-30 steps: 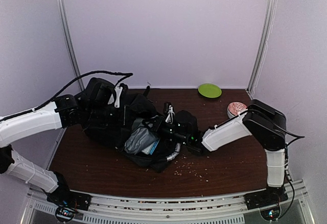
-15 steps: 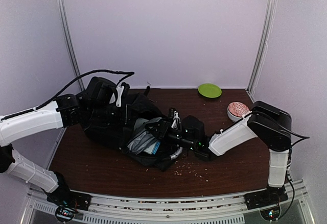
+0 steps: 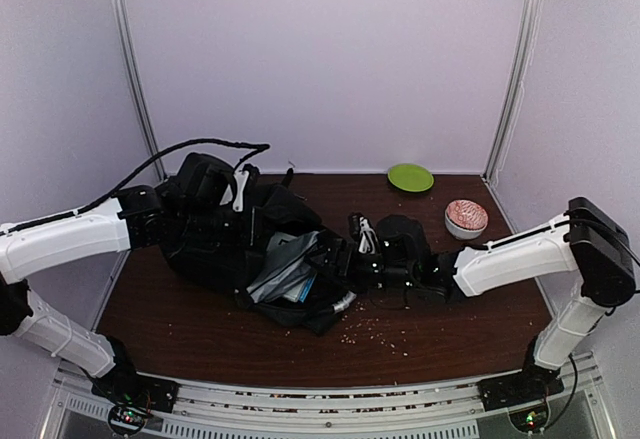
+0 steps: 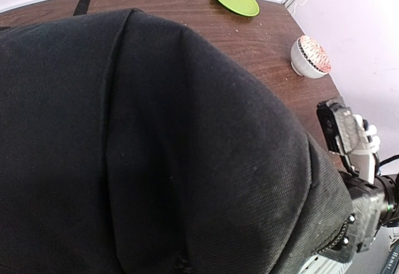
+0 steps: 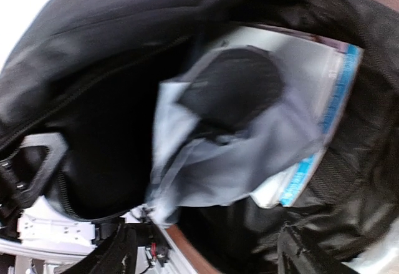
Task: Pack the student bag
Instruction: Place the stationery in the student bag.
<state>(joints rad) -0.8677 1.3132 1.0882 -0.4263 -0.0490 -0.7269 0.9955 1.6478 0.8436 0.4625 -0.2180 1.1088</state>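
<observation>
The student bag [image 3: 215, 244] is a big black soft bag lying left of centre, its mouth facing right. A grey pouch [image 3: 283, 262] and a white book with a blue edge [image 3: 300, 287] lie in the mouth. In the right wrist view the pouch [image 5: 237, 143] rests on the book [image 5: 312, 168] inside the bag [image 5: 112, 37]. My right gripper [image 3: 352, 251] is open just outside the mouth, its fingers [image 5: 118, 249] wide apart with nothing between them. My left gripper is hidden under the bag's raised far-left fabric [image 4: 156, 149], shut on it.
A green plate [image 3: 410, 177] sits at the back and a white bowl [image 3: 465, 217] with pink contents at the right. Crumbs [image 3: 385, 331] are scattered in front of the bag. A black cable [image 3: 200, 146] arcs over the left arm.
My right gripper has opened and drawn back to the right out of the bag's mouth, leaving the grey pouch inside. The left arm shifted slightly right with the bag.
</observation>
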